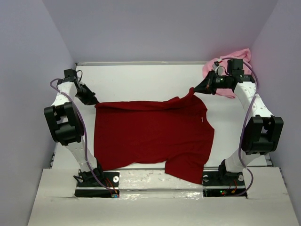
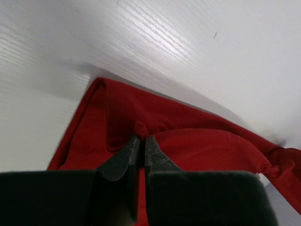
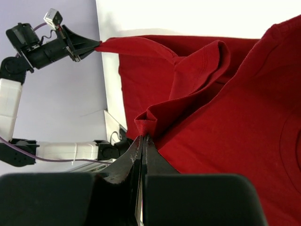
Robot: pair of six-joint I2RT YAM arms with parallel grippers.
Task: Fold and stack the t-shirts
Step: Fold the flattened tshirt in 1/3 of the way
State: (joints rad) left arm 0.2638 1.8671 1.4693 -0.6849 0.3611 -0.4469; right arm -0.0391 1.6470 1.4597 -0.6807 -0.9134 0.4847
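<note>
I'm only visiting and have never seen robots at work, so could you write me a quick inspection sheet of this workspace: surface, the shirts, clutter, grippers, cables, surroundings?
Surface: smooth white table.
Job's things: plain dark red cloth t-shirt spread out in the middle, its far edge lifted; light pink cloth t-shirt crumpled in the far right corner.
Clutter: nothing seen.
Grippers: left gripper shut on the red shirt's far left corner; right gripper shut on a fold at its far right edge.
Cables: purple cables run along both arms.
Surroundings: plain pale lilac walls on three sides.
</note>
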